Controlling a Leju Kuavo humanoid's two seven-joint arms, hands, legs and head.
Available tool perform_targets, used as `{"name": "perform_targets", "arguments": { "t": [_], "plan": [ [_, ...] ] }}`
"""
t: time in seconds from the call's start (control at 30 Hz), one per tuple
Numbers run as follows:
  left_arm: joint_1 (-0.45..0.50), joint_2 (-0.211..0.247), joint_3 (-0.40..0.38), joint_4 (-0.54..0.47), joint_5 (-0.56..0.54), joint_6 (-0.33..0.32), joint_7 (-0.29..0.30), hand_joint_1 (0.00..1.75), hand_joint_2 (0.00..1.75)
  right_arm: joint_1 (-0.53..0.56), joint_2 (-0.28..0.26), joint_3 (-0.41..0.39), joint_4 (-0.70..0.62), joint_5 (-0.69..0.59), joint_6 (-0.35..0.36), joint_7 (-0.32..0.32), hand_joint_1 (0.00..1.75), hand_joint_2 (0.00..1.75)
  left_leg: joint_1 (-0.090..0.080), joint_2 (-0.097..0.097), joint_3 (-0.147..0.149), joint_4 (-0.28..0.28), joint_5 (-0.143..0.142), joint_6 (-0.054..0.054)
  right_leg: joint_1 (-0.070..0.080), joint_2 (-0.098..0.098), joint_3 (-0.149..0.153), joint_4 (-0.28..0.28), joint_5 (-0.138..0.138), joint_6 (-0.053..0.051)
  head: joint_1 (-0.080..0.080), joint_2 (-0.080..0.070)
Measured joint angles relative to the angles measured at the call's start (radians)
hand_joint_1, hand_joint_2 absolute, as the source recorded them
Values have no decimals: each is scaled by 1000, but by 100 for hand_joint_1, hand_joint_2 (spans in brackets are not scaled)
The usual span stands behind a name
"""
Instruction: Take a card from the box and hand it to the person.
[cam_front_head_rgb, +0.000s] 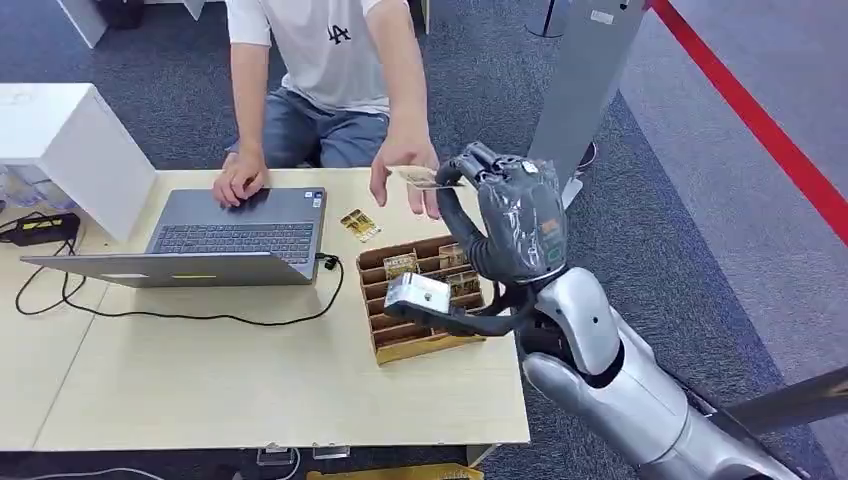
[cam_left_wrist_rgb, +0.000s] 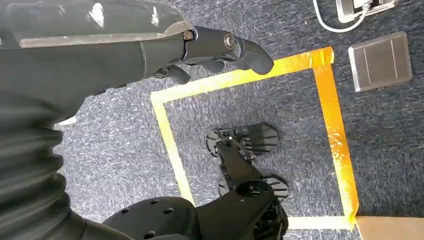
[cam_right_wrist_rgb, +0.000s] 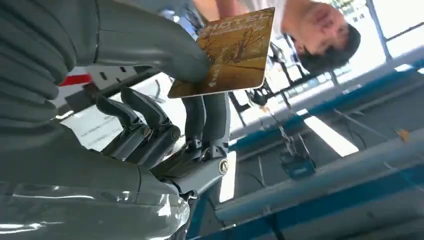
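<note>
My right hand (cam_front_head_rgb: 505, 205) is raised above the table's far right corner and pinches a brown hotel card (cam_right_wrist_rgb: 230, 55) between thumb and fingers. In the head view the card (cam_front_head_rgb: 420, 180) sits just under the person's hand (cam_front_head_rgb: 405, 170), which reaches out palm down above it. The cardboard box (cam_front_head_rgb: 420, 300) with slotted rows of cards lies below my right forearm. My left hand (cam_left_wrist_rgb: 220, 47) hangs by my side over the carpet with nothing in it, its fingers only loosely bent.
An open laptop (cam_front_head_rgb: 225, 235) stands on the table's left half with the person's other hand on it. A loose card (cam_front_head_rgb: 360, 225) lies beside the laptop. A black cable (cam_front_head_rgb: 200, 315) trails across the table. A white cabinet (cam_front_head_rgb: 75, 140) stands at far left.
</note>
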Motion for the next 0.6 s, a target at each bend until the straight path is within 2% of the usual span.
{"name": "perform_targets", "arguments": {
  "t": [0.2, 0.3, 0.33, 0.4, 0.43, 0.5, 0.6],
  "plan": [
    [-6, -3, -8, 0, 9, -2, 2, 0, 175, 27, 51, 2, 129, -5, -162, -70, 175, 175, 0, 0, 0, 0, 0, 0, 0, 0, 0, 0, 0, 0, 0, 0],
    [-7, -5, -15, 0, 10, -3, 2, 0, 175, 35, 74, 3, 187, 3, -203, -83, 175, 175, 0, 0, 0, 0, 0, 0, 0, 0, 0, 0, 0, 0, 0, 0],
    [-8, -5, -17, 0, 10, -4, 2, 0, 175, 37, 79, 3, 201, 4, -207, -83, 0, 175, 0, 0, 0, 0, 0, 0, 0, 0, 0, 0, 0, 0, -1, 0],
    [-8, -6, -21, 0, 11, -6, 1, 0, 175, 45, 92, 3, 231, 10, -212, -90, 0, 175, 0, 0, 0, 0, 0, 0, 0, 0, 0, 0, 0, 0, 0, 0],
    [-8, -6, -24, 0, 11, -8, 1, 0, 0, 50, 97, 3, 243, 10, -212, -93, 0, 175, 0, 0, 0, 0, 0, 0, 0, 0, 0, 0, 0, 0, 0, 0],
    [-8, -6, -26, 0, 19, -9, -1, 0, 0, 57, 104, 3, 266, 6, -216, -98, 0, 175, 0, 0, 0, 0, 0, 0, 0, 0, 0, 0, 0, 0, 0, 0],
    [-8, -6, -26, 0, 33, -9, -10, 0, 0, 71, 114, 1, 294, -209, -209, -188, 0, 175, 0, 0, 0, 0, 0, 0, 0, 0, 0, 0, 0, 0, 1, 0]
  ]
}}
